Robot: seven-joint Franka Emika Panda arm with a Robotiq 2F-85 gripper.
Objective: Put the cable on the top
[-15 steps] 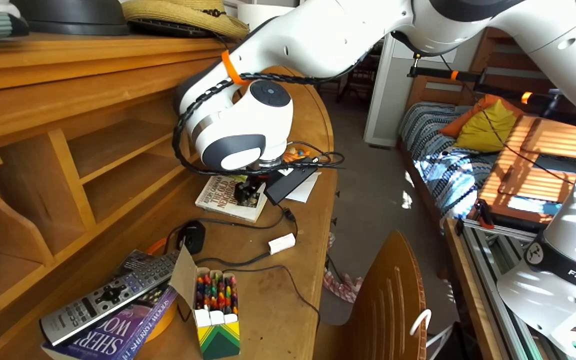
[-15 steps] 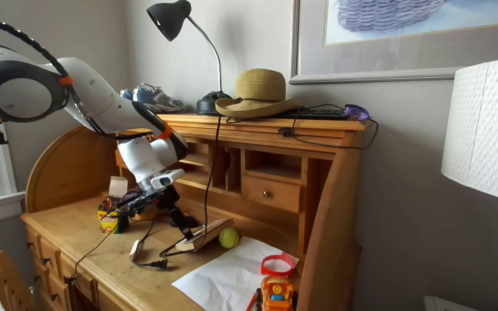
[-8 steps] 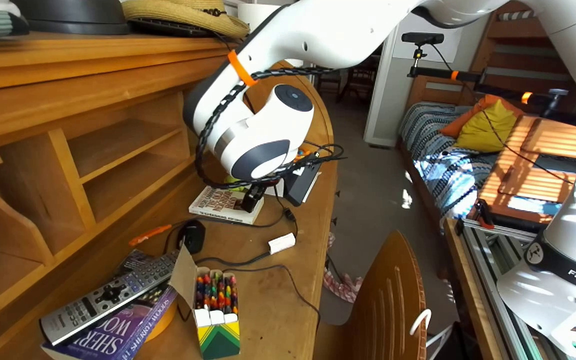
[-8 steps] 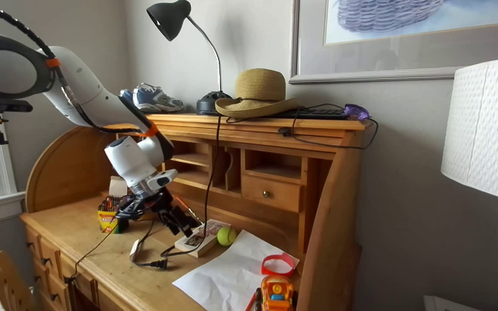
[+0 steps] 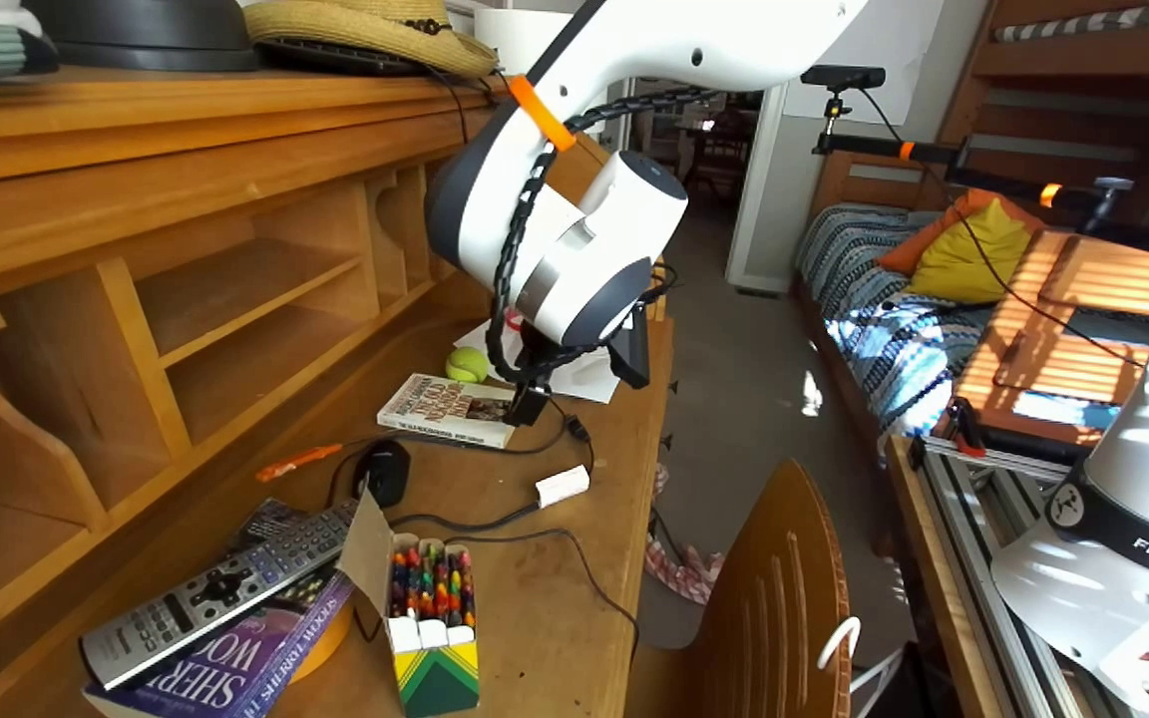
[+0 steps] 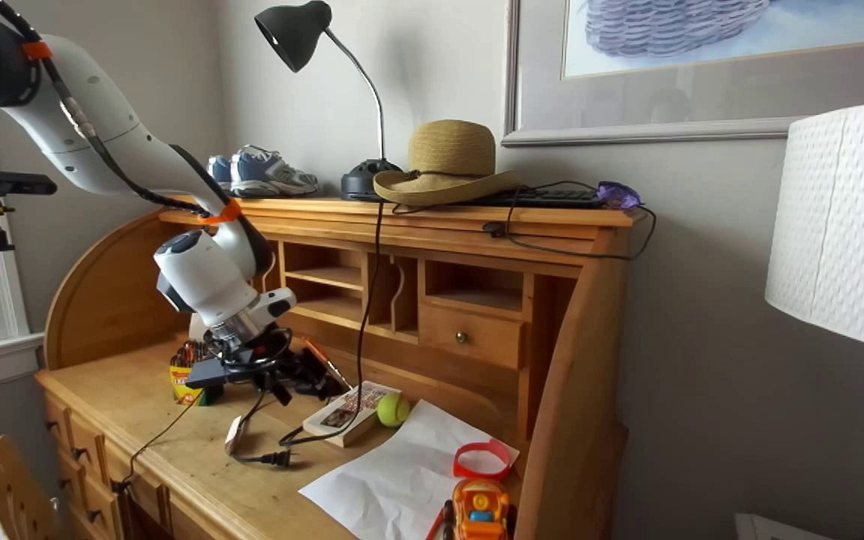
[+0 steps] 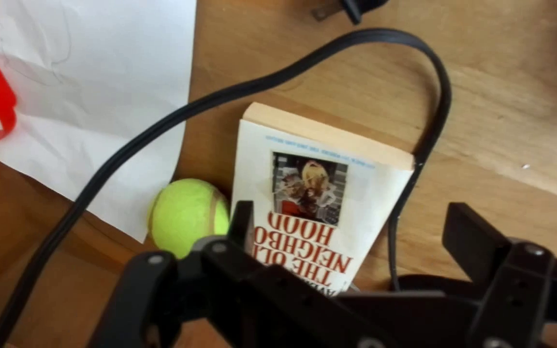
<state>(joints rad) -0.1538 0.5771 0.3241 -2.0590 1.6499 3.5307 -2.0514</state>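
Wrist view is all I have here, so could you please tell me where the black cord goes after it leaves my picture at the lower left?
Observer: The cord rises to the upper ledge, reaching its front edge near the lamp base. Whether it is joined to the lamp I cannot tell.
Operator: Thank you; is anything else up on that ledge, please?
Observer: Yes, shoes, a straw hat and a keyboard are among the things up there.
Operator: And what might be on the desk outside my picture?
Observer: An open crayon box stands near a purple book that has a remote control lying on it.
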